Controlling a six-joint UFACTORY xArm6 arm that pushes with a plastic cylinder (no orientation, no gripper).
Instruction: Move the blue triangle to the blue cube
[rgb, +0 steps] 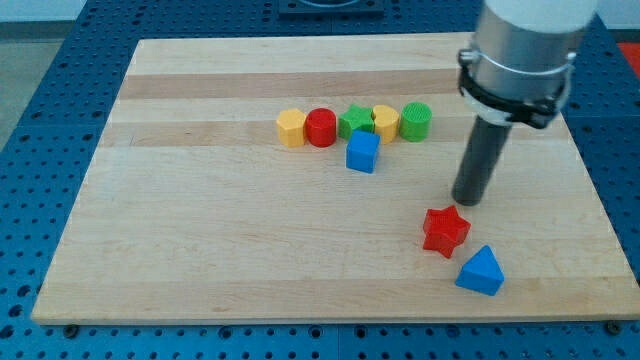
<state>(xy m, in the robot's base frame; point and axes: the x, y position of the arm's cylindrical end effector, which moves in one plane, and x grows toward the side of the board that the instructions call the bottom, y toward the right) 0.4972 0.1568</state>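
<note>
Blue triangle (481, 271): a small solid wedge, bright blue, its peak pointing up and toward the view's top; it sits near the tabletop's bottom-right corner, lowest of all the blocks.
Blue cube (363, 152): same bright blue, turned a little so a corner faces the viewer; it sits just below the row of blocks, well apart from the triangle, up and to the view's left.
Red star (445, 230): just above and left of the triangle, close to it, perhaps touching at a corner.
Row: yellow hexagon (291, 128), red cylinder (321, 128), green star (355, 122), yellow heart (385, 121), green cylinder (415, 121), side by side near the view's top.
My tip (466, 201): the end effector is a plain dark rod with nothing to open or hold; its end stands just above the red star, clear of the triangle.
Tabletop (200, 240): pale wooden board.
</note>
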